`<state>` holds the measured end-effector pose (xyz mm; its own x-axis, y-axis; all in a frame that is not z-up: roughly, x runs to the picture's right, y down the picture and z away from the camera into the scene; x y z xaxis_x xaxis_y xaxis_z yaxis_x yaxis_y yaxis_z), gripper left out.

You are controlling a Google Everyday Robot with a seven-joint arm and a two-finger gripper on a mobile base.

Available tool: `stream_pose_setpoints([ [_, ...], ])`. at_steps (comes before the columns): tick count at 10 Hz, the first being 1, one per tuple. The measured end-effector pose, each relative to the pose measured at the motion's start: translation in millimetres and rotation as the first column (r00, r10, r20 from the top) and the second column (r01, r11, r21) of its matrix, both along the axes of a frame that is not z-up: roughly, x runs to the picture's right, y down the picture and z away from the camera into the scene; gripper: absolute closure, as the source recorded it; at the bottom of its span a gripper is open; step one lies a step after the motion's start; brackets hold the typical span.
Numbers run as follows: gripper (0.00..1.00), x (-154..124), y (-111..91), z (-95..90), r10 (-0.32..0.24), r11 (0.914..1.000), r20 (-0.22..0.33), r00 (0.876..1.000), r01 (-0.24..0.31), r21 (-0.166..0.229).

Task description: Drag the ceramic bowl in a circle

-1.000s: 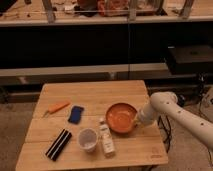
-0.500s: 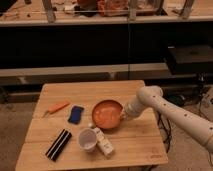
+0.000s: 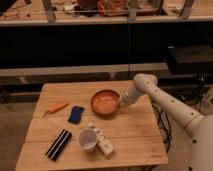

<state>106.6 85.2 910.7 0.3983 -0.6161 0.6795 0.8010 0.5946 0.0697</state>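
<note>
The ceramic bowl [image 3: 104, 103] sits upright on the wooden worktop [image 3: 135, 132], a little toward 1 o'clock from the worktop's middle, with its orange inside open to view and nothing seen in it. The gripper [image 3: 121, 102] is at the bowl's 3 o'clock rim, touching it or all but touching it; whether it is clamped on that rim cannot be told. The white arm [image 3: 165, 102] reaches in from 4 o'clock, bends at a rounded joint above the worktop's 2 o'clock corner and slopes down to the bowl. At the bowl's 8 o'clock, just beside it but apart, lies a blue flat pad [image 3: 76, 114]. Farther out toward 9 o'clock lies a thin orange stick-like object [image 3: 58, 107], its kind unclear. Toward 6 o'clock from the bowl a whitish cup [image 3: 88, 139] stands upright with its mouth open upward, and a small pale bottle [image 3: 104, 143] lies touching its 3 o'clock side. A black bar with a pale stripe [image 3: 59, 144] lies near the worktop's 7 o'clock corner, well apart from the bowl.
</note>
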Motion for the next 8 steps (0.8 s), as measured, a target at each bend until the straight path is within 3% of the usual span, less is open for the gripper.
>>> stream_pose_setpoints([
  [2,1.00,25.6,-16.8,15.5,0.042,0.9991,-0.047,0.998,-0.042,0.004],
  [4,1.00,59.6,-18.8,19.9,0.083,0.9966,-0.100,0.992,-0.083,0.004],
  [8,1.00,154.4,8.3,14.4,0.183,0.9810,-0.239,0.954,-0.193,-0.020],
])
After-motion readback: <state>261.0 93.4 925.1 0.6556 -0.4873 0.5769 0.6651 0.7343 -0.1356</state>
